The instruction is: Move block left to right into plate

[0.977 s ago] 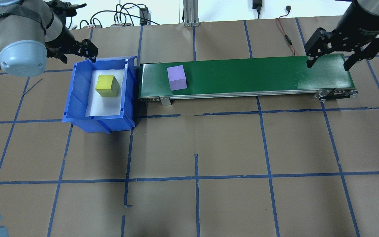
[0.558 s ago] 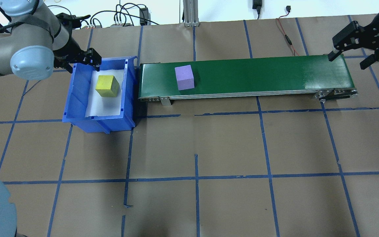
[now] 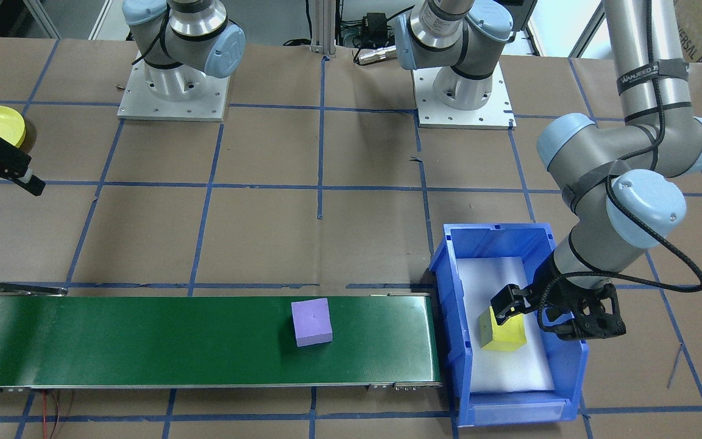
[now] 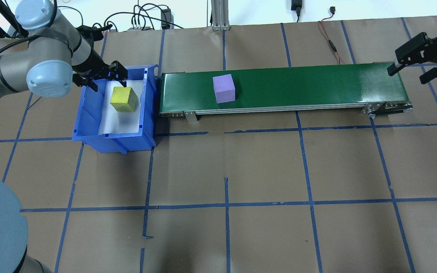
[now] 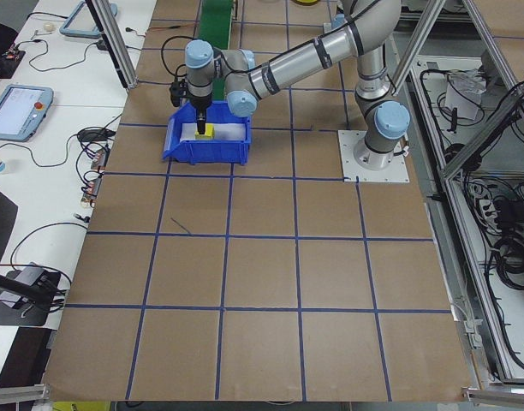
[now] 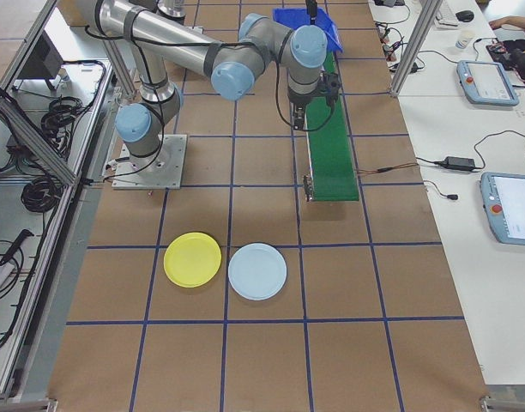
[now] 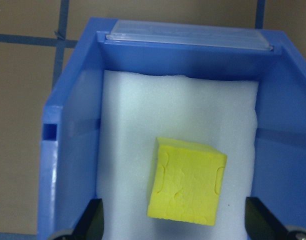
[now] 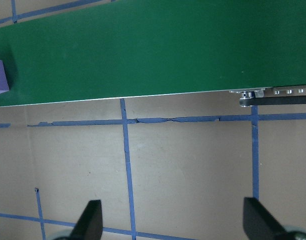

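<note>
1. We see the left gripper [image 4: 104, 77] with its jaws spread wide, empty, poised over the far end of the blue bin [image 4: 89, 113]; in the left wrist view both fingertips [image 7: 90, 220] frame the yellow block [image 7: 187, 181] without touching it.
2. The yellow block [image 4: 123, 99] sits on white foam padding [image 7: 178, 110] inside the bin, turned slightly askew to the bin walls.
3. We see the right gripper [image 4: 412, 72] with its jaws also wide apart and holding nothing, hovering just past the right end of the green conveyor belt [image 4: 309, 85]; its wrist camera looks down on the belt edge and brown table paper [image 8: 193, 170].
4. A purple block [image 4: 224, 88] rests on the belt, nearer the bin end than the far end, well apart from both grippers.
5. The conveyor's left end lies just beside the bin.
6. The yellow plate [image 6: 192, 259] lies on the table on the robot's right side, well apart from the belt, just beside a pale blue plate [image 6: 257, 271]. Neither plate holds a block.
</note>
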You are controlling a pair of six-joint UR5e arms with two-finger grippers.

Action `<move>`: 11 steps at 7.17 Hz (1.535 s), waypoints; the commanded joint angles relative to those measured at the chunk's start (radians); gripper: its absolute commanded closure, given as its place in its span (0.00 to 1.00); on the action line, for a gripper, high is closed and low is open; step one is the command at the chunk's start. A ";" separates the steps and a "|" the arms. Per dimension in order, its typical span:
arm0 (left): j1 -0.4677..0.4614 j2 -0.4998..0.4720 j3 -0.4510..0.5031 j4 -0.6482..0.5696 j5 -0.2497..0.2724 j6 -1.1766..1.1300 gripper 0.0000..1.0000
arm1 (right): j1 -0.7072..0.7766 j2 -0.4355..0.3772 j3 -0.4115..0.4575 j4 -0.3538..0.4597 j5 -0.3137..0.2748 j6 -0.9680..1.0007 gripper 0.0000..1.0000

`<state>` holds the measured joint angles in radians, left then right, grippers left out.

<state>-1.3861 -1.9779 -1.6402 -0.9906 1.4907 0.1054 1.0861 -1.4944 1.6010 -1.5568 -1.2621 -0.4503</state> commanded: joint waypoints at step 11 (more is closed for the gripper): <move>-0.004 0.124 0.008 -0.079 0.008 0.119 0.72 | -0.109 0.114 0.048 -0.118 0.180 -0.324 0.00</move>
<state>-1.3889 -1.9669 -1.6502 -0.9584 1.4979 0.2286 1.0204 -1.4069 1.6469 -1.6628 -1.1225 -0.7154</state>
